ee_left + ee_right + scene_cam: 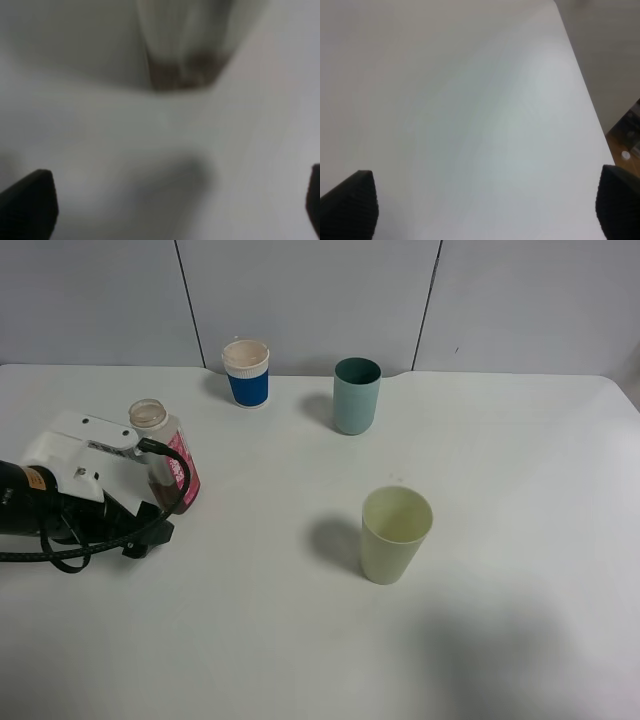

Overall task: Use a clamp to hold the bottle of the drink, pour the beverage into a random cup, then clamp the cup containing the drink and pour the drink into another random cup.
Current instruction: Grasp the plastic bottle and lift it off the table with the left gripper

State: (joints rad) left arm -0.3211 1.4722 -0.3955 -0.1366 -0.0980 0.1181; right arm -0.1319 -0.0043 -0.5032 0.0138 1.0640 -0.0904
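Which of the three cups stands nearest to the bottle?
The blue-banded white paper cup, behind the bottle; the teal tumbler and the yellow-green tumbler stand farther right.

Pink-labelled bottle (pixel 172 445); teal cup (pixel 356 397); pale yellow-green cup (pixel 395 537)

The setting is a robotics test bench in a laboratory-type room. Indicators in the exterior view: a bare white table (pixel 520 640) backed by plain grey wall panels (pixel 320 290) with dark vertical seams, and a black robot arm (pixel 15 502) with exposed black cable (pixel 184 478) resting on the work surface. A small set of props stands spaced apart: one bottle (pixel 166 462), a paper cup (pixel 247 372), a teal tumbler (pixel 356 395) and a pale yellow-green tumbler (pixel 394 535).
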